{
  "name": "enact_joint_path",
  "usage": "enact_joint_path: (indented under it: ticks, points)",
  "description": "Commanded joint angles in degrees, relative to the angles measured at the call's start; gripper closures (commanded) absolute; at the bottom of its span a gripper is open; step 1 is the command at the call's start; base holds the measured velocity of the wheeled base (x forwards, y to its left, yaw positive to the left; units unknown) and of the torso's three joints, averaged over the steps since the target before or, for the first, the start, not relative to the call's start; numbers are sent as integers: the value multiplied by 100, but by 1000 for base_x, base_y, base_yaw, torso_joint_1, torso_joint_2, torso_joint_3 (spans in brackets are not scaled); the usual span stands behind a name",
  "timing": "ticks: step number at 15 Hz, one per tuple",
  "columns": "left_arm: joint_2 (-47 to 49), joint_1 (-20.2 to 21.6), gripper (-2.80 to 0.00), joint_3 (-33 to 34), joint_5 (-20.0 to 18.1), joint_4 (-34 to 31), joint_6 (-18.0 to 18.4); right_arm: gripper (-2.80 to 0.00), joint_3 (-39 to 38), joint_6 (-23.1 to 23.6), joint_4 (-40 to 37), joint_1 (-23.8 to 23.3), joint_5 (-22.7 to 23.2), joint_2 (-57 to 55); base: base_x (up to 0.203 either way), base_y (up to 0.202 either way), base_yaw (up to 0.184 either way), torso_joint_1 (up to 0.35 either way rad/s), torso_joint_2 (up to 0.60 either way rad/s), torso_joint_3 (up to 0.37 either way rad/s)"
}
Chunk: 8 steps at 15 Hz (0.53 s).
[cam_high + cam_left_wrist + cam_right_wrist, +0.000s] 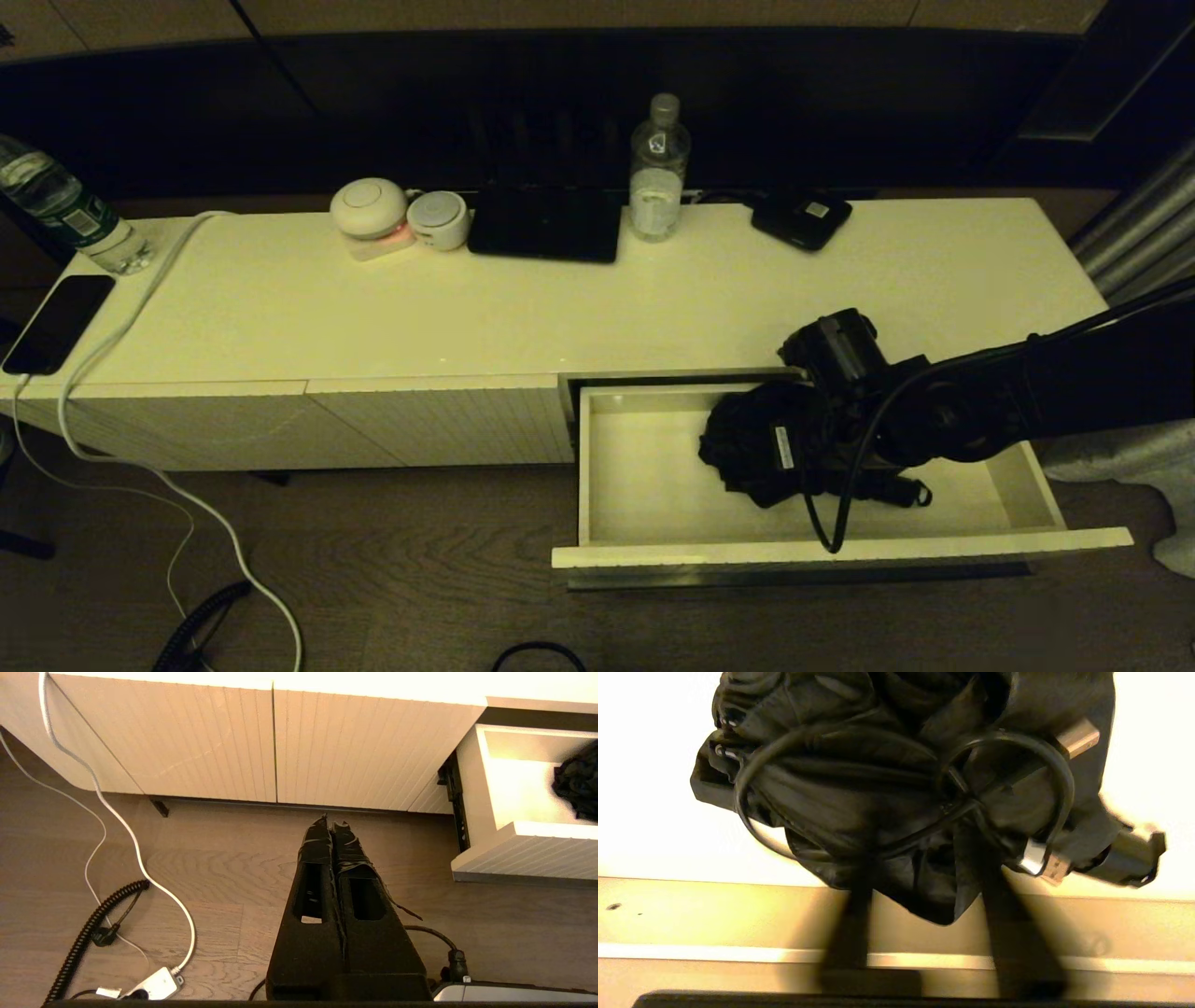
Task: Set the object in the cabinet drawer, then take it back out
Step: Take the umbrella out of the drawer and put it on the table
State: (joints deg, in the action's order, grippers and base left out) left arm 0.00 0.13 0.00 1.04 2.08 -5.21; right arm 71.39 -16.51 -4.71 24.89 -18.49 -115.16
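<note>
The black folding umbrella [747, 448] lies bunched in the open white cabinet drawer [840, 549], around its middle, its short handle [901, 492] pointing right. My right gripper [803, 457] reaches down into the drawer over it. In the right wrist view the gripper [924, 858] stands open, its fingers [859, 891] spread to either side of the loose umbrella fabric [840, 793]. The handle [1129, 851] sticks out at one side. My left gripper [332, 821] hangs shut and empty over the floor, left of the drawer [523, 854].
A thin black cable with a metal plug [1036, 858] loops across the umbrella. The cabinet top holds two water bottles [659, 173], a phone [58, 322], round white devices [369, 210], a black tablet [546, 224] and a flat black device [801, 219]. White cables [131, 308] trail to the floor.
</note>
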Motion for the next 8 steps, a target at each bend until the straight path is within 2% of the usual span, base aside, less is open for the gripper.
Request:
enact_joint_path:
  ticks: [1, 8]
  points:
    - [-9, 4, 0, 0, 2, 2, -7, 0, 15, -133, -47, 60, 50, -38, 0, 0, 0, 0, 0, 0]
    - [-9, 4, 0, 0, 2, 2, -7, 0, 26, -111, -112, 55, 5, 197, 0, 0, 0, 0, 0, 0]
